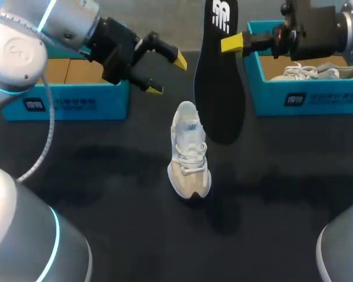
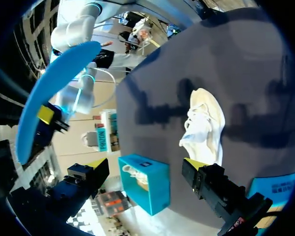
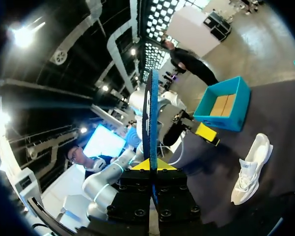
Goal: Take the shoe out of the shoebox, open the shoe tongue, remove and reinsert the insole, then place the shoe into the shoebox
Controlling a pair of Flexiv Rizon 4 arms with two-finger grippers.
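Observation:
A white and beige shoe (image 1: 190, 154) stands on the black table at its middle, toe toward me, laces loose. Above and just right of it hangs the insole (image 1: 218, 82), black on top and blue underneath (image 2: 54, 93), held upright by my right gripper (image 1: 235, 43), which is shut on its upper edge. In the right wrist view the insole (image 3: 151, 115) stands edge-on between the shut fingers (image 3: 152, 169), with the shoe (image 3: 250, 167) on the table beyond. My left gripper (image 1: 167, 74) hovers open and empty above the table, up and left of the shoe (image 2: 203, 123).
An open blue shoebox (image 1: 76, 100) with a bare cardboard floor sits at the back left, behind my left gripper. A second blue shoebox (image 1: 305, 97) at the back right holds another white shoe (image 1: 317, 71).

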